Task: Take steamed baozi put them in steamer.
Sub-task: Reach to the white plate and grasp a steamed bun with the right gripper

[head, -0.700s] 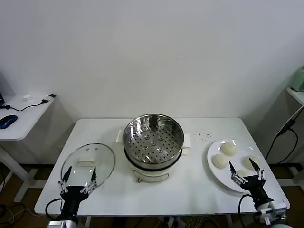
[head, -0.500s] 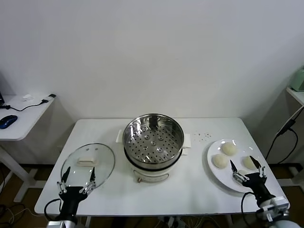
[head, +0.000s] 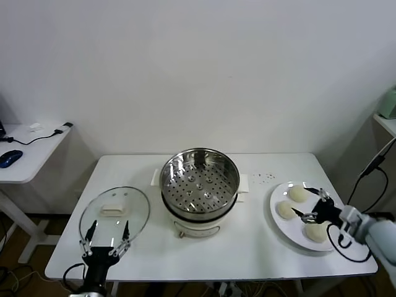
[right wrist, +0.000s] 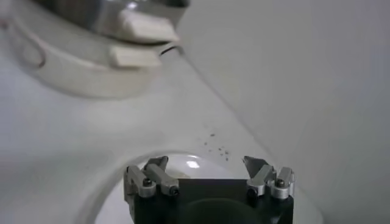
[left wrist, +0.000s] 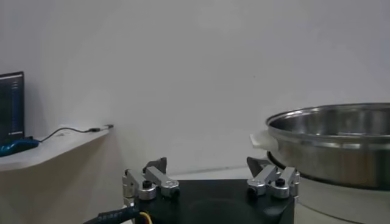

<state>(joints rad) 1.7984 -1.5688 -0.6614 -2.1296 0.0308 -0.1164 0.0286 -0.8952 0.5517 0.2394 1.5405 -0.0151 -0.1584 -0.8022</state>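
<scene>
Steamed baozi sit on the plate, right end effector spread apart above them, left end effector likewise apart.

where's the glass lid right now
In the head view the glass lid lies flat on the table's left side, beside the steamer, just beyond the left hand.

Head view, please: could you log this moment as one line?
right claw: open, over plate among baozi | left claw: open, idle near lid | steamer: no baozi
</scene>
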